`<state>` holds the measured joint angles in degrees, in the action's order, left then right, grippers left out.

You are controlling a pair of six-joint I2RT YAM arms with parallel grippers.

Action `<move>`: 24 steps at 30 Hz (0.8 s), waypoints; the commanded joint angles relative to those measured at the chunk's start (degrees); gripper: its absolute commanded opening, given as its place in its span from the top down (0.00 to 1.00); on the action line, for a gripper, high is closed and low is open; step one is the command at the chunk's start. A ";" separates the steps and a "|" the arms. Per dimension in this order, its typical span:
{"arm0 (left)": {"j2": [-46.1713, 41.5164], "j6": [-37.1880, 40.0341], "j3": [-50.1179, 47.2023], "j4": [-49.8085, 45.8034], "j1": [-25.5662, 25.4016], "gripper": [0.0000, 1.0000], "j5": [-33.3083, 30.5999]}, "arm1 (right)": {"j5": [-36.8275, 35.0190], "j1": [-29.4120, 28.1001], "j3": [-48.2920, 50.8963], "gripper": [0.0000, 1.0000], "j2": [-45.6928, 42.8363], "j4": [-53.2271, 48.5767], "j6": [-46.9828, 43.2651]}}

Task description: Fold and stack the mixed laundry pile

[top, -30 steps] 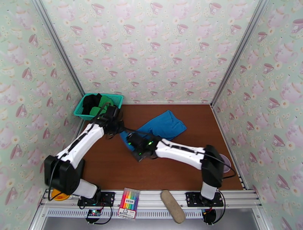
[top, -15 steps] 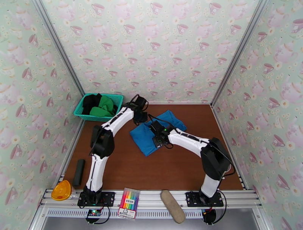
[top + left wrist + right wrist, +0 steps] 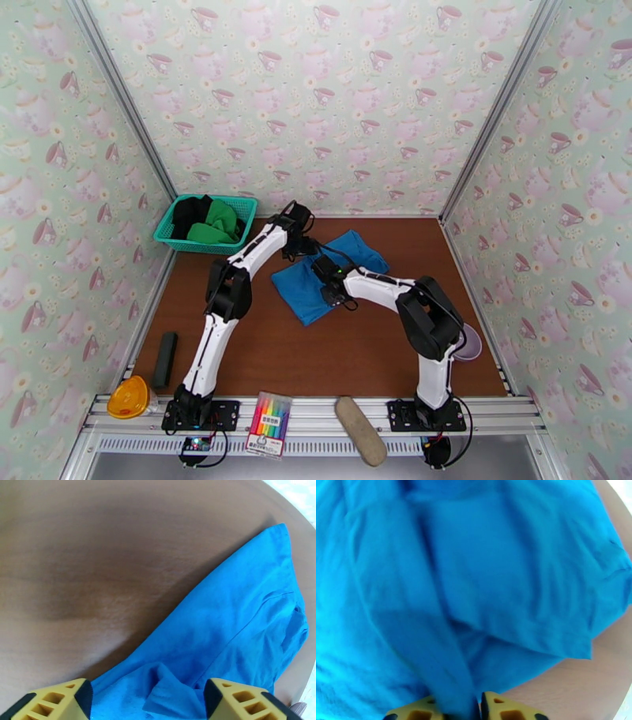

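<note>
Working blue garment, half-folded mid-table; green garment and black garment in basket back-left. Got left fingers spread wide above its edge, right fingers nipping a fold. Release cleanly, lift clear, then press creases flat and square edges before next fold.

The bright blue garment lies partly folded and rumpled on the brown desk. The green garment and black garment sit bunched together in the teal basket.
</note>
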<state>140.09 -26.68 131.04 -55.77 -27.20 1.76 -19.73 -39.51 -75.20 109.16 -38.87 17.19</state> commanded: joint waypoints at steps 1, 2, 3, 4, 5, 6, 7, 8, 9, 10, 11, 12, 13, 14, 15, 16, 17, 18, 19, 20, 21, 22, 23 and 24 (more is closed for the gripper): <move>-3.77 1.32 1.78 2.98 -0.16 0.12 0.22 | -4.66 1.38 -0.38 0.62 -5.55 0.20 2.58; -5.12 1.81 1.49 3.33 -0.24 0.09 -0.39 | -5.02 1.82 -0.63 0.60 -6.28 0.12 2.48; -6.75 2.28 0.67 3.74 -0.20 0.06 -1.05 | -5.35 2.18 -0.98 0.59 -6.89 -0.17 2.43; -8.31 2.70 -0.47 4.25 -0.22 0.06 -1.66 | -5.58 2.52 -1.36 0.59 -7.09 -0.53 2.25; -10.56 3.09 -2.32 5.01 -0.31 0.05 -2.36 | -5.72 2.89 -1.97 0.59 -7.08 -1.03 2.06; -12.85 3.36 -4.75 5.77 -0.31 0.05 -3.21 | -5.53 3.26 -2.62 0.59 -6.94 -1.42 2.01; -14.74 3.54 -6.96 6.25 -0.31 0.06 -3.87 | -5.08 3.29 -3.05 0.61 -6.71 -1.47 1.91; -16.98 3.56 -9.58 6.55 -0.31 0.08 -4.98 | -3.65 3.32 -3.53 0.63 -6.57 -1.11 1.49; -18.86 3.56 -12.01 6.67 -0.22 0.10 -5.88 | -1.36 3.36 -4.04 0.65 -6.20 -0.40 1.10; -20.70 3.52 -14.89 6.94 -0.22 0.18 -6.72 | 2.27 3.35 -4.57 0.69 -5.64 0.49 0.63; -22.46 3.29 -17.75 7.22 -0.23 0.36 -7.54 | 6.77 3.23 -5.41 0.73 -4.70 1.40 0.29; -23.72 3.06 -20.38 7.57 -0.15 0.59 -8.10 | 10.88 3.27 -6.37 0.77 -3.68 2.04 0.34; -24.82 2.81 -23.24 8.13 -0.14 0.82 -8.59 | 15.35 3.13 -7.43 0.83 -2.29 2.77 0.59; -25.70 2.41 -25.98 8.82 -0.05 0.98 -9.12 | 19.22 2.92 -8.91 0.90 -0.72 3.44 0.98; -26.23 1.98 -28.42 9.71 0.02 1.00 -9.31 | 22.02 2.68 -10.05 0.96 0.76 3.94 1.30; -26.60 1.44 -31.12 10.92 0.17 1.00 -8.96 | 25.02 2.48 -11.52 1.00 2.53 4.47 1.81; -26.66 0.85 -33.37 12.23 0.37 1.00 -8.28 | 27.36 2.14 -13.27 1.00 4.35 4.49 2.33; -26.54 0.31 -35.25 13.48 0.35 1.00 -7.88 | 28.74 1.97 -14.88 1.00 6.04 4.30 2.64; -26.39 -0.30 -37.24 14.97 0.44 1.00 -7.88 | 29.54 1.72 -16.87 1.00 8.01 3.56 2.99; -26.05 -0.99 -39.04 16.61 0.47 1.00 -7.91 | 29.74 1.54 -18.86 1.00 10.27 2.77 3.28; -25.53 -1.45 -40.27 17.81 0.46 1.00 -7.88 | 29.96 1.45 -20.46 1.00 12.00 2.03 3.58; -24.87 -2.02 -41.39 19.03 0.54 1.00 -7.86 | 29.71 1.42 -22.08 1.00 13.95 1.43 3.92; -24.00 -2.46 -42.18 20.06 0.57 1.00 -7.76 | 29.30 1.44 -23.32 1.00 15.64 1.10 4.31; -23.30 -2.73 -42.74 20.74 0.57 1.00 -7.66 | 28.65 1.38 -24.21 1.00 16.80 0.96 4.42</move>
<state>115.37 -27.18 89.62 -40.01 -27.03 -5.39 6.09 -37.85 -96.27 122.78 -36.18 19.81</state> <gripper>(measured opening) 0.040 0.065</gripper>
